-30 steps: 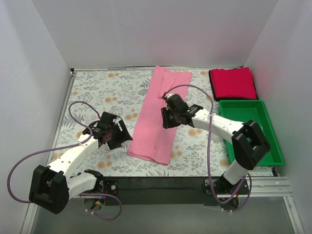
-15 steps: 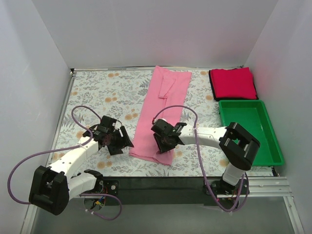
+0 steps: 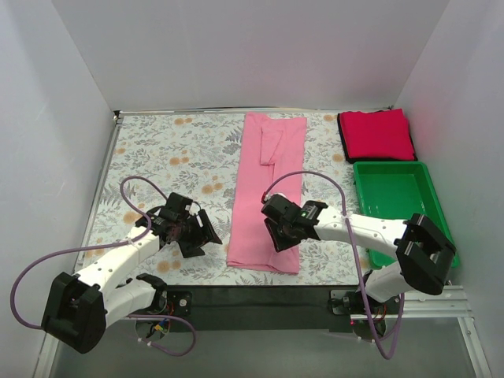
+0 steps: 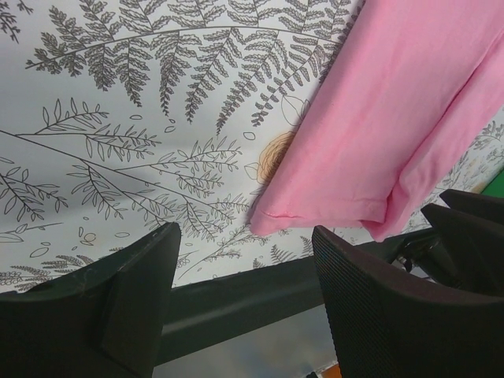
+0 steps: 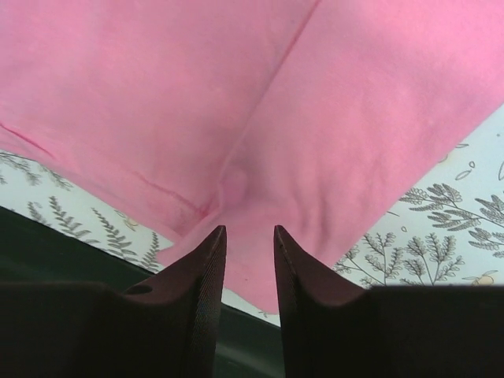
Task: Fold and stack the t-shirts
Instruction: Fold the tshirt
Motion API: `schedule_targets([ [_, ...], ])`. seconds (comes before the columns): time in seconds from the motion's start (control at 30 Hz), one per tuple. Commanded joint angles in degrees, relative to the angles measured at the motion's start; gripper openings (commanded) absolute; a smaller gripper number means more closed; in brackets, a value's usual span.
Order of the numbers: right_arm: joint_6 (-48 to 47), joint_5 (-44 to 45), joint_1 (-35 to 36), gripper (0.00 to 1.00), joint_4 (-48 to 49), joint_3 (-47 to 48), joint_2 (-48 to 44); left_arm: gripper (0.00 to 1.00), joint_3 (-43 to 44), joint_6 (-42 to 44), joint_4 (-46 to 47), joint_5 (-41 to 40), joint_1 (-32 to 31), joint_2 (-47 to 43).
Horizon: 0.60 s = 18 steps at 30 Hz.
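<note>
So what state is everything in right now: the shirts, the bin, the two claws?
Pink t-shirt: folded lengthwise into a long strip, lying flat.
Red t-shirt: folded square, far right corner.
Green bin: empty.
Left gripper: open, holding nothing.
Right gripper: fingers almost together over the pink strip's near end; grip unclear.

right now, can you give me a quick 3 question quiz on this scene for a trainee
1. True or false: the red t-shirt lies inside the green bin.
2. The right gripper is over: A the green bin, B the pink t-shirt, C the red t-shirt.
3. Fill in: the left gripper has its jaws ___.

Key: 1 false, it lies folded on the cloth beyond the bin; 2 B; 3 open.
</note>
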Motion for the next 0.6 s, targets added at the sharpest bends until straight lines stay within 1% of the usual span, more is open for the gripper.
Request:
schedule_targets([
  [0.0,0.6,-1.7,0.8,0.32,-0.7,2.8,0.2,0.63,0.7,-1.4,-0.3,0.3,-0.3,-1.1],
  [0.1,1.0,-2.6,2.3,0.26,-0.6,2.8,1.6,0.63,1.1,-1.0,0.0,0.3,-0.5,-0.4],
  [0.37,3.1,-4.7,7.3,0.23,2.3,2.9,6.2,0.63,1.1,-0.8,1.3,0.9,-1.2,2.0],
  [0.57,3.1,-3.8,8.8,0.2,3.6,2.2,11.1,0.63,0.6,-1.3,2.1,0.5,-2.4,3.6],
])
